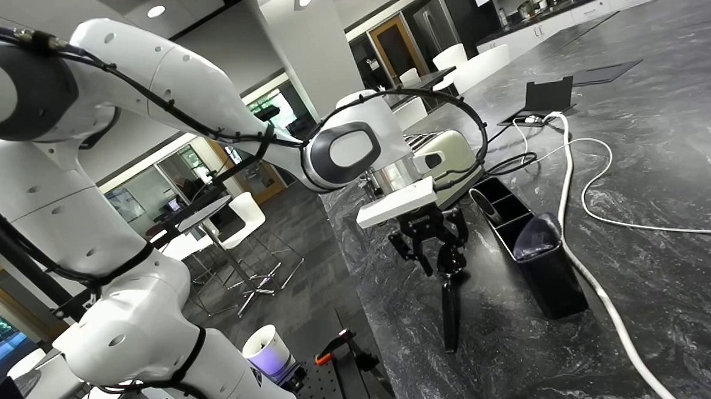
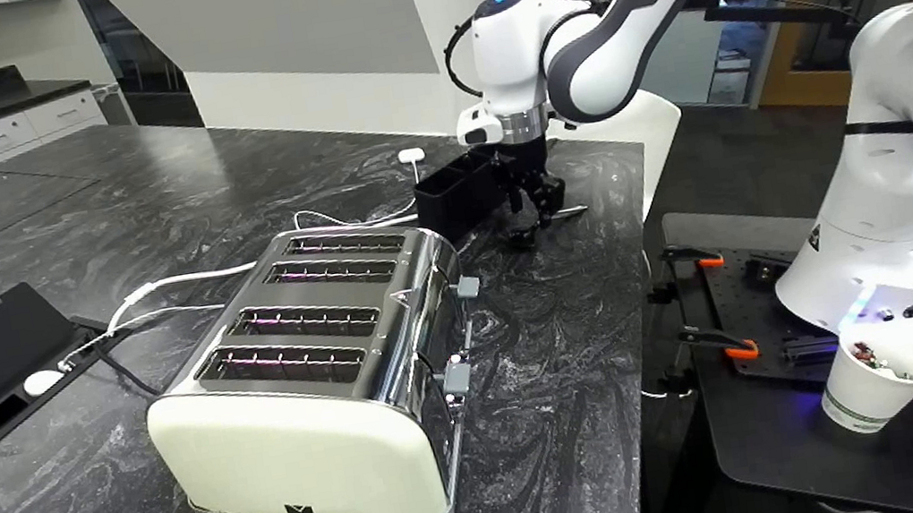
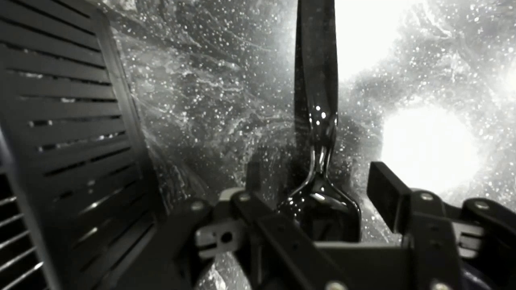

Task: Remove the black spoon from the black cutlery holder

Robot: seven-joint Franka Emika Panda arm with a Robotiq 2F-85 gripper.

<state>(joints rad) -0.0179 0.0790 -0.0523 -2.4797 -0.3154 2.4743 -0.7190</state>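
The black spoon (image 1: 450, 321) lies on the dark table beside the black cutlery holder (image 1: 554, 284). In the wrist view the spoon (image 3: 320, 60) runs upward, with its wide bowl at the bottom between the fingers. My gripper (image 1: 437, 257) is open and low over the bowl. In the wrist view the gripper (image 3: 320, 187) shows a gap between the right finger pad and the bowl; the left finger covers part of the bowl's edge. The holder's slotted side (image 3: 80, 88) fills the left of the wrist view. In an exterior view the holder (image 2: 457, 202) stands beside the gripper (image 2: 537, 204).
Two other utensils, a dark translucent one (image 1: 537, 235) and a black one (image 1: 483, 206), stand in the holder. A cream toaster (image 2: 297, 461) stands beyond it. A white cable (image 1: 599, 291) runs along the holder. The table edge (image 1: 363, 307) is close to the gripper.
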